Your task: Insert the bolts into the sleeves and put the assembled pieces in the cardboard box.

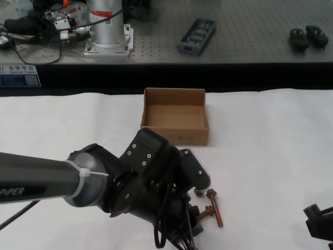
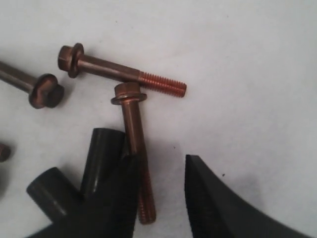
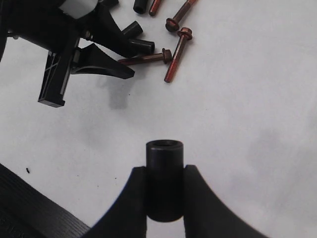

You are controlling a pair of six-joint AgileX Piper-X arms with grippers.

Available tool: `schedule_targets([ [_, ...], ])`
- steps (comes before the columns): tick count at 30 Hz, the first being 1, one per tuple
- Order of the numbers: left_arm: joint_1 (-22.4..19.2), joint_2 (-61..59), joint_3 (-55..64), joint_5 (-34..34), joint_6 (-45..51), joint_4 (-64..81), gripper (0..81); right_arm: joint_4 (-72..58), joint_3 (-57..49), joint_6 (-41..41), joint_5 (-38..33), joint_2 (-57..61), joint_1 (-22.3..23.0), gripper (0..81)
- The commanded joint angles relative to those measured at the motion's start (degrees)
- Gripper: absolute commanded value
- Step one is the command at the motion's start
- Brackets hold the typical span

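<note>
Fingers spread, the left gripper [image 2: 161, 166] is straddling 1 bolt [image 2: 133, 129] off-centre at the high view's lower centre, likely risking a skewed grab, while the right gripper [image 3: 165, 171] is pinching 1 sleeve [image 3: 164, 198].

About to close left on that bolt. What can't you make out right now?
High view: the left arm covers the left gripper and most bolts.
Left wrist view: a finger hides part of the bolt's shaft; another bolt is cut off by the edge.
Right wrist view: the right gripper hides the sleeve's sides; its bore is too dark.
</note>
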State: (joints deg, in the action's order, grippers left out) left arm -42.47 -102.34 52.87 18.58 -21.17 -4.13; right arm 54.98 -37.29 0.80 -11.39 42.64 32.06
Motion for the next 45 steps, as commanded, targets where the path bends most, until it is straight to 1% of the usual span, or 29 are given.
schedule_targets([
  [1, -0.2, -0.2, 0.5, -0.4, -0.5, 0.3, 24.2, -0.2, -0.1, 0.0, -0.3, -0.5, 0.0, 2.5],
  [16, -0.2, -3.2, 1.1, -0.4, -0.5, 1.1, 24.2, -0.3, -0.1, 0.0, -1.0, -0.5, 0.0, 2.5],
  [26, -0.2, -6.7, 7.1, -0.4, -0.4, 1.7, 24.2, -0.3, -0.1, 0.0, -1.0, -0.5, 0.0, 2.5],
  [31, -0.2, -9.3, 8.1, -0.4, 1.9, 0.7, 24.2, -0.3, -0.1, 0.0, -1.0, -0.5, 0.0, 2.5],
  [40, -0.2, -9.7, 8.2, -0.4, 1.9, -2.0, 24.2, -0.3, -0.1, 0.0, -1.0, -0.5, 0.0, 2.5],
  [45, -0.2, -9.7, 8.6, -2.2, 1.3, -4.4, 24.2, -0.3, -0.1, 0.0, -0.7, -0.5, 0.0, 2.5],
])
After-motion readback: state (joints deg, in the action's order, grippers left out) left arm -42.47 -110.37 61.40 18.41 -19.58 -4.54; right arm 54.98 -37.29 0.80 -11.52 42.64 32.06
